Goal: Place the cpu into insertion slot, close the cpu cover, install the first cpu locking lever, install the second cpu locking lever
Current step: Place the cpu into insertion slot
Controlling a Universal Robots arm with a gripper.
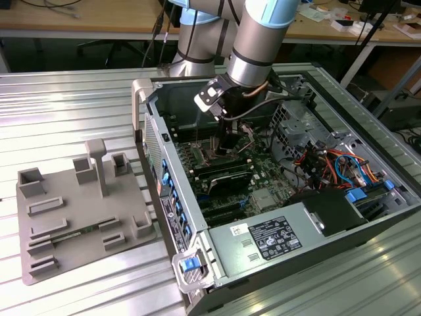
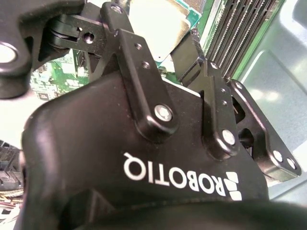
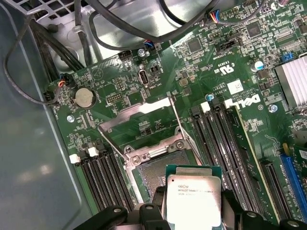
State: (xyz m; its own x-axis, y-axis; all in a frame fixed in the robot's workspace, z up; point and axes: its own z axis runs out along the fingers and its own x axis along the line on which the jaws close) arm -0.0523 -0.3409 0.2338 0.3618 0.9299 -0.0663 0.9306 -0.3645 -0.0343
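In the first wrist view the cpu (image 3: 194,197), a small square chip with a silver face on a green edge, is held flat in my gripper (image 3: 194,213), a black finger on each side. It hovers just over the near part of the insertion slot (image 3: 154,168), a dark square socket with a silver rim. The cpu cover (image 3: 146,107), a thin silver frame, stands swung up and open behind the socket. A thin wire locking lever (image 3: 180,125) rises beside it. The second wrist view has the cpu (image 2: 153,24) bright between the fingertips. In the exterior view my gripper (image 1: 227,141) reaches down inside the computer case.
Long black memory slots (image 3: 225,143) flank the socket on both sides. A grey finned block (image 3: 293,84) and a coin battery (image 3: 85,97) sit on the green board, with black cables (image 3: 120,26) above. A grey fixture plate (image 1: 79,210) lies on the exterior view's left, outside the case.
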